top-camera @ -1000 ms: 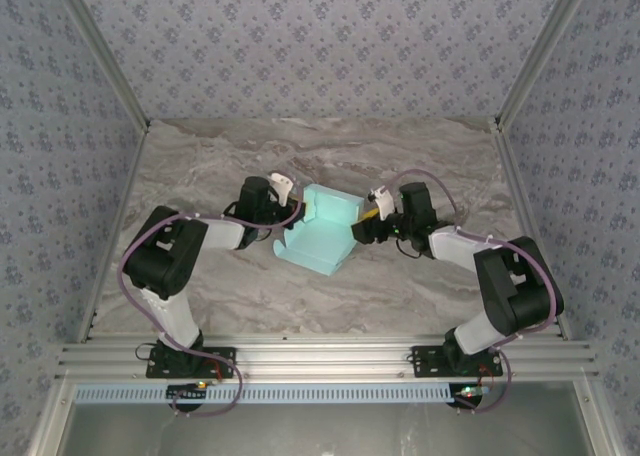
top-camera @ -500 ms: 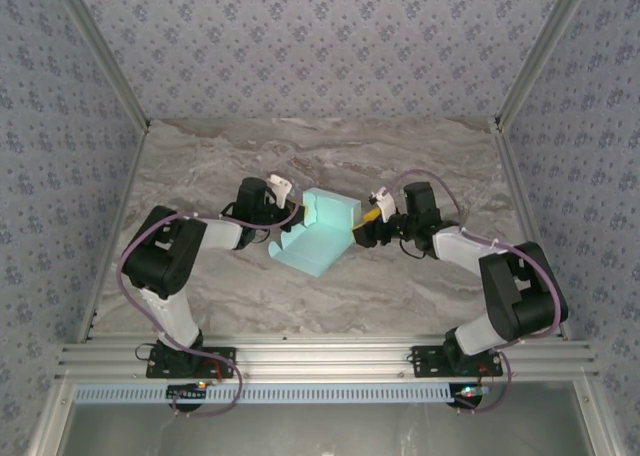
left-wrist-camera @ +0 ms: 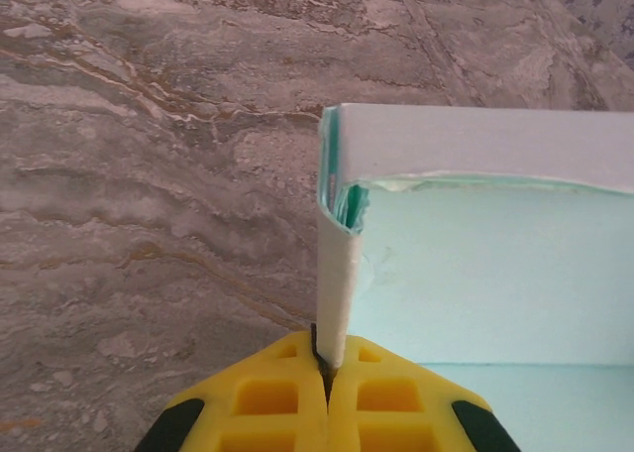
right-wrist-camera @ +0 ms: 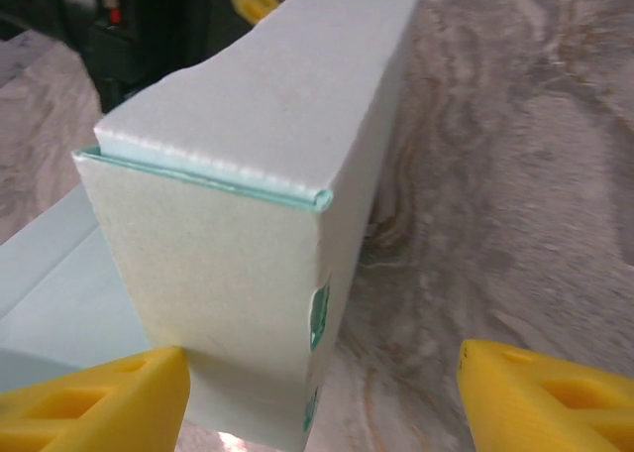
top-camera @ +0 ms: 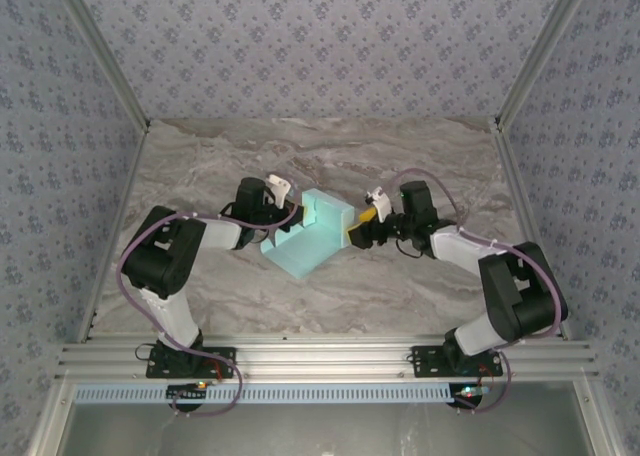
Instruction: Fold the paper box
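A: Item: box (top-camera: 312, 234), centre of frame, on counter (top-camera: 200, 176). Left tool (left-wrist-camera: 327, 368) pinches its flap; right tool (right-wrist-camera: 322, 393) is spread, astride the folded end.

B: Risk: flap tears, or box slides, if right tool pushes unevenly.

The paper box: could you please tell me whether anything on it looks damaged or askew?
Slightly. In the left wrist view, the paper box shows rumpled, gaping card layers at the upright corner above the left gripper, which pinches that wall's edge. Otherwise nothing stands out.
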Controlling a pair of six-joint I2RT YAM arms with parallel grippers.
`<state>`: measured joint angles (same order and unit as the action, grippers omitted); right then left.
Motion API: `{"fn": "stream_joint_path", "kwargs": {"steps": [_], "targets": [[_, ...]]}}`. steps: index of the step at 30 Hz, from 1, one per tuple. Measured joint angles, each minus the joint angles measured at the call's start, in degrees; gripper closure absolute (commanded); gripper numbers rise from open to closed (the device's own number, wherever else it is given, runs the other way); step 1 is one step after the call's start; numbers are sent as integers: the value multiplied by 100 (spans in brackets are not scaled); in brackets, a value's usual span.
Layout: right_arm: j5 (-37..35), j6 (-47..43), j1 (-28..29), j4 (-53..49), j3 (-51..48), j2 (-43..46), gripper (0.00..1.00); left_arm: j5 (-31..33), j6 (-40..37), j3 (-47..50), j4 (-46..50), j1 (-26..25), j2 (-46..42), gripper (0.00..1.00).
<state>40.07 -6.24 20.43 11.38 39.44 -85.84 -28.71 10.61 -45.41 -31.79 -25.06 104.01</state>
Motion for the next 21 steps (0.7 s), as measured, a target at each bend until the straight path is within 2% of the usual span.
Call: {"fn": "stream_joint_path", "kwargs": {"steps": [11, 21], "targets": [[142, 334, 247, 162, 116, -326, 25, 315, -11, 11, 33, 4, -50, 100], [181, 476, 232, 367, 63, -352, 23, 610, -44, 11, 162, -37, -127, 100]]}}
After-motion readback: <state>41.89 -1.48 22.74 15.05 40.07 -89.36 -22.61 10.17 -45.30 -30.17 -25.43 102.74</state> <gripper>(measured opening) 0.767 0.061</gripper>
